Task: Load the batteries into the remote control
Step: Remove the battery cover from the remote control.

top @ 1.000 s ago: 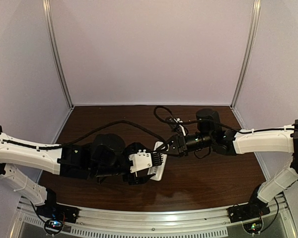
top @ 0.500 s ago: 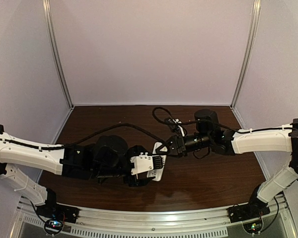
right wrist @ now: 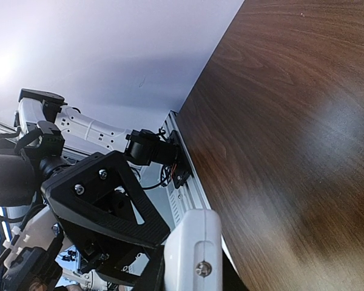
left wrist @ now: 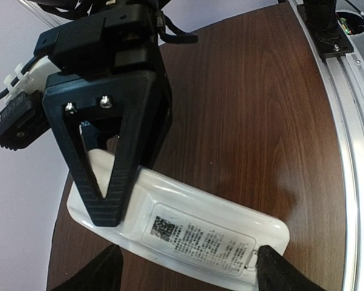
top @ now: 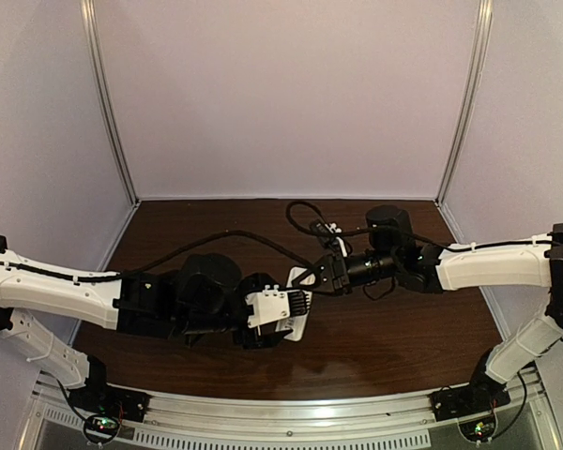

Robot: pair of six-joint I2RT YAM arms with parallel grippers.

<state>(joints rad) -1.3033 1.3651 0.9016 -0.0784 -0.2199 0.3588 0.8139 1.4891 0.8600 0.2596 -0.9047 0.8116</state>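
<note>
The white remote control (left wrist: pixel 200 233) shows its back face, with a printed label and the bay cover in place. It also shows in the top view (top: pixel 297 327). My right gripper (top: pixel 307 277) is shut on the remote's far end; its black finger (left wrist: pixel 109 176) overlaps that end. In the right wrist view the remote's white edge (right wrist: pixel 194 254) sits between my own dark fingers. My left gripper (left wrist: pixel 185 267) has its fingers spread wide at the remote's near edge, one tip by each end. I cannot tell whether they touch it. No batteries are in view.
The dark wooden table (top: pixel 394 328) lies under both arms. A black cable (top: pixel 225 234) loops across the middle. The aluminium rail (top: pixel 291 412) runs along the near edge, and pale walls close in the back and sides.
Both grippers and the remote have barely moved. The holds look unchanged.
</note>
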